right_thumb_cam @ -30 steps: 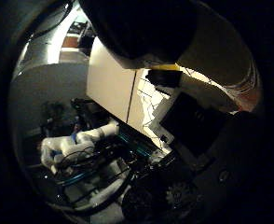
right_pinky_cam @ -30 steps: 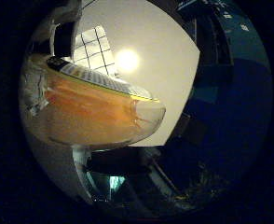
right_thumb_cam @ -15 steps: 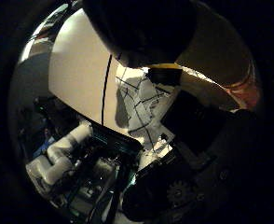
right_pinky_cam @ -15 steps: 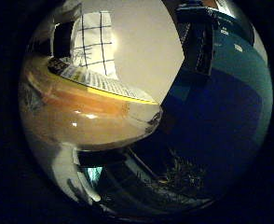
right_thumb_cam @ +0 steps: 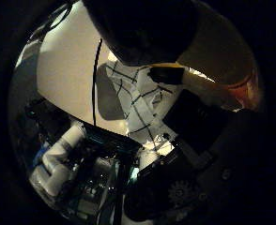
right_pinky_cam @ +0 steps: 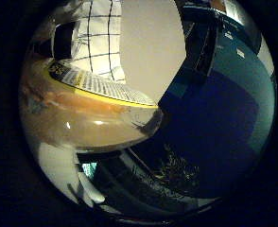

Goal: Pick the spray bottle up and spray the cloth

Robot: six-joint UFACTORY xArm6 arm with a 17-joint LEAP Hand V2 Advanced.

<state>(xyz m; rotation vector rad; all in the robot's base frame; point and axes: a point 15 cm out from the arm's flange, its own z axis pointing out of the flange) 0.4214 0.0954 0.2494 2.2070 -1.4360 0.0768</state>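
My hand is curled round the spray bottle, which fills much of the little-finger-side view and lies close against my palm, its orange body and printed label with a yellow edge right in front of the camera. In the thumb-side view the bottle's dark top sits above the white table. The white cloth with dark grid lines lies on that table, below the bottle and apart from it

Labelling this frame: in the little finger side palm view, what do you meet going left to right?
Orange translucent spray bottle close to the palm, white cloth with black grid lines, pale tabletop, dark blue surface.
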